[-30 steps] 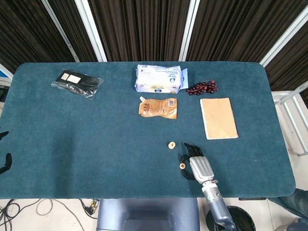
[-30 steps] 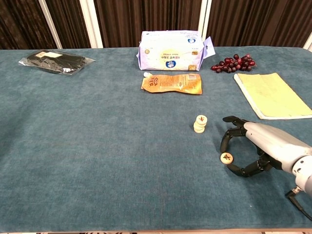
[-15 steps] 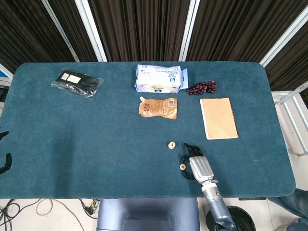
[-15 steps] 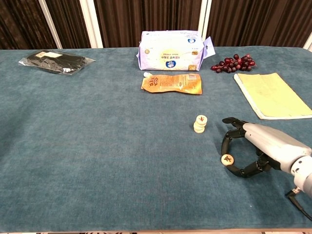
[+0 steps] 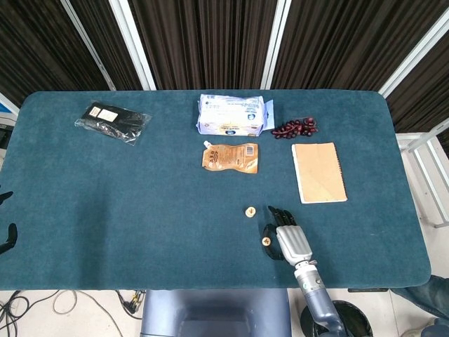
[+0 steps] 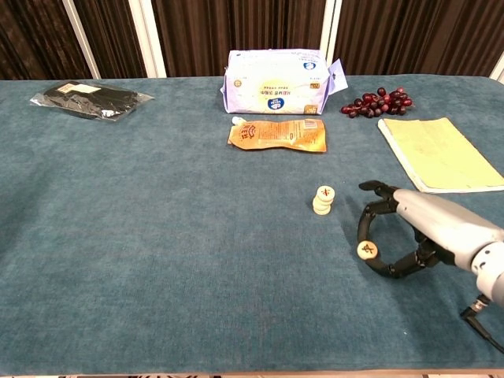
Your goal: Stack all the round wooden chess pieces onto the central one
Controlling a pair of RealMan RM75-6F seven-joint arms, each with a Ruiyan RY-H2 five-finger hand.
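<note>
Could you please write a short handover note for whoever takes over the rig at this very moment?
Right hand: pinches one round wooden piece between thumb and finger, low over the table, near side right of centre.
Left hand: only fingertips in view, at the left edge.
Central stack: several pieces high, upright, apart from the hand.
Done: earlier pieces stacked.
Left: carry the held piece to the stack and set it on top. No other loose pieces visible.

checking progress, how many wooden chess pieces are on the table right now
About 4, as far as the chest view shows: three, it seems, stacked in the central stack, and one loose piece pinched in the right hand just right of it. A thinner piece in the stack could go unseen.
</note>
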